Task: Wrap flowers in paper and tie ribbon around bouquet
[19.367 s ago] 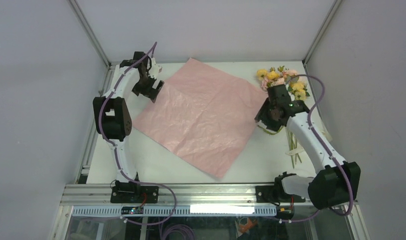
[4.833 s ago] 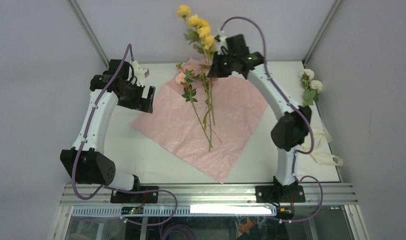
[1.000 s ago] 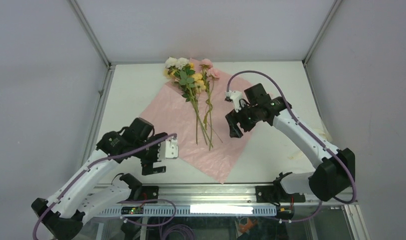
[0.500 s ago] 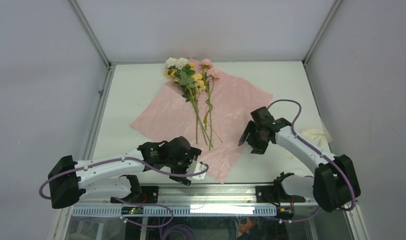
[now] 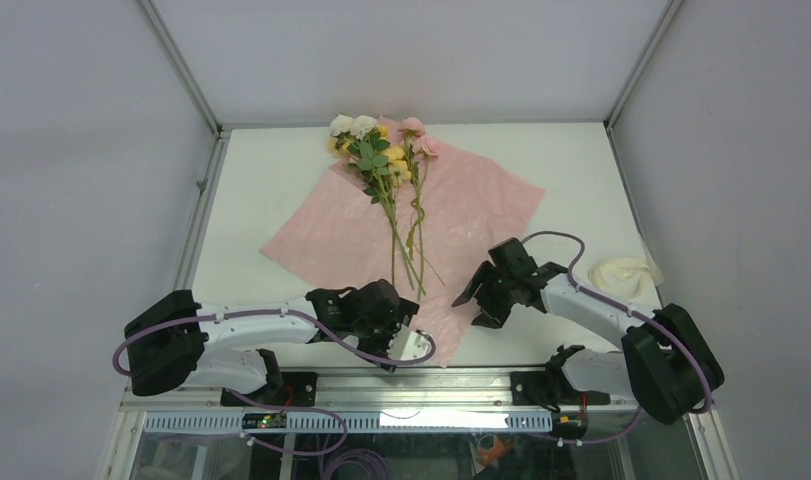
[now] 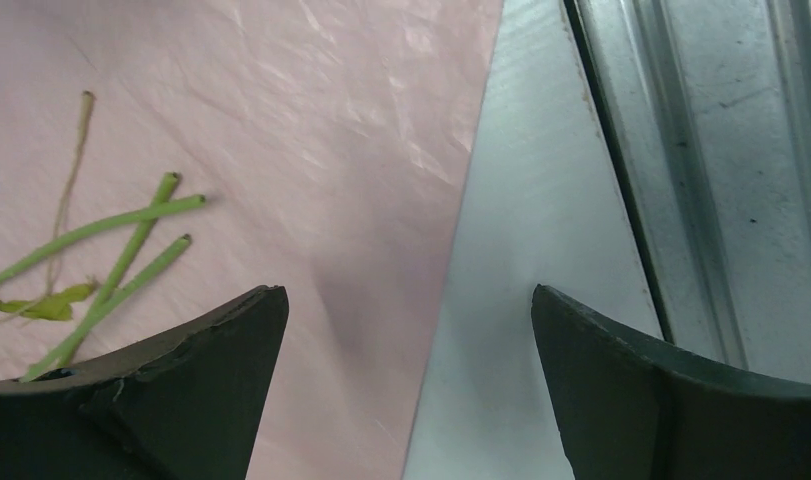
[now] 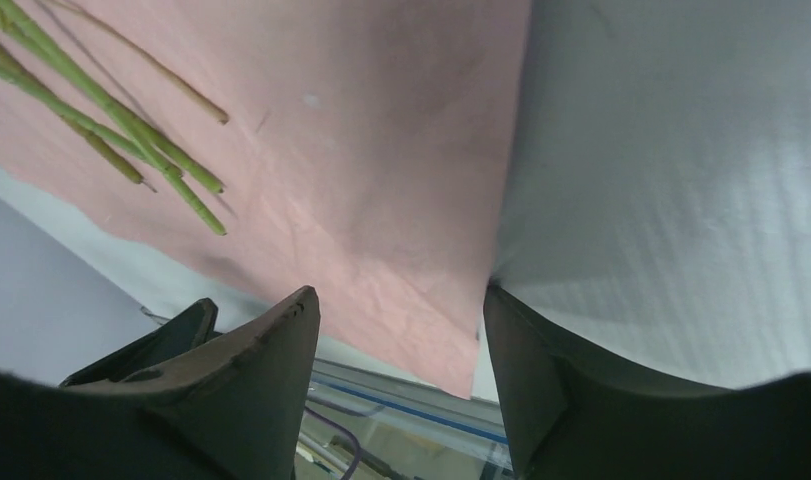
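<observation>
The paper point(image 5: 461, 200) lies flat, pale pink face up, set cornerwise on the table. The flowers point(image 5: 376, 150) rest on it, blooms at the far corner and stems point(image 6: 121, 225) running toward me. My left gripper point(image 5: 409, 350) hangs low at the paper's near corner, jaws wide open; in its wrist view the left gripper point(image 6: 409, 294) has the paper's edge point(image 6: 461, 200) passing between its fingers. My right gripper point(image 5: 473, 308) is open at the paper's near-right edge, and in the right wrist view the right gripper point(image 7: 399, 293) straddles that edge of the paper point(image 7: 381, 150). The ribbon point(image 5: 626, 272) lies bunched at the table's right side.
The white table point(image 5: 251, 190) ends at a metal rail point(image 5: 381, 385) along the near edge, just beyond the paper's corner; this rail point(image 6: 701, 150) shows close by in the left wrist view. Grey walls enclose the left, back and right.
The left arm swung toward me and a little right to the paper's near corner. The right gripper dropped toward me along the paper's right edge, its jaws now somewhat wider. Flowers and paper stayed put.
</observation>
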Controlling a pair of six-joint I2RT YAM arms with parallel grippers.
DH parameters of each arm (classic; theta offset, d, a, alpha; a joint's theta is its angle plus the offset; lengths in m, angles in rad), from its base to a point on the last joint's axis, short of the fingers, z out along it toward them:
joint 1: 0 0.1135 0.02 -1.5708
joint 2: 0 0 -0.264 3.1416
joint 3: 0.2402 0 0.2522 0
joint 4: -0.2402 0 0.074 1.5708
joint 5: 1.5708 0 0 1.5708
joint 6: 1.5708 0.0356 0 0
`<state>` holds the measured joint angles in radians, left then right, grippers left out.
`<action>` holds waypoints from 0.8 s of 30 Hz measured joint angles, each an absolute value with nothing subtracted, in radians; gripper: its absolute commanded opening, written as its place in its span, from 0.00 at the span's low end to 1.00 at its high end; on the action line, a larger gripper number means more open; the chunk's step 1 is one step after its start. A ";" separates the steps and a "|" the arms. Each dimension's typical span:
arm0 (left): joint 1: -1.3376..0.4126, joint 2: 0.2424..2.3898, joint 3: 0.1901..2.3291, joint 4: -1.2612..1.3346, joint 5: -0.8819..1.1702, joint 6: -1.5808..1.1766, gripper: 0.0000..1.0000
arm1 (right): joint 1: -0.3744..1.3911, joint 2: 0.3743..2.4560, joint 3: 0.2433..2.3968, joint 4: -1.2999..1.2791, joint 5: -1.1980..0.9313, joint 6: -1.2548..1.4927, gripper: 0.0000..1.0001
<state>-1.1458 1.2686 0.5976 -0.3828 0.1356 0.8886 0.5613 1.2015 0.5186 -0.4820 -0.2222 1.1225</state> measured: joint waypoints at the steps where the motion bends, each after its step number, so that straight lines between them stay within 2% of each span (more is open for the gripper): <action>1: -1.146 1.277 0.599 -0.366 0.134 0.894 0.99 | 0.567 1.206 0.515 -0.463 -0.231 1.133 0.65; 4: -1.146 1.299 0.603 -0.314 0.129 0.917 0.99 | 0.582 1.224 0.506 -0.398 -0.261 1.170 0.59; 17: -1.146 1.320 0.601 -0.234 0.082 0.943 0.98 | 0.596 1.289 0.506 -0.319 -0.359 1.185 0.15; 24: -1.175 1.302 0.616 -0.282 0.105 0.822 0.99 | 0.600 1.355 0.545 -0.288 -0.393 1.182 0.15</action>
<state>-1.1751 1.3022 0.6163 -0.2817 0.1047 0.8215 0.5999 1.3548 0.5453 -0.2878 -0.3935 1.1820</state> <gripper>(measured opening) 0.983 0.146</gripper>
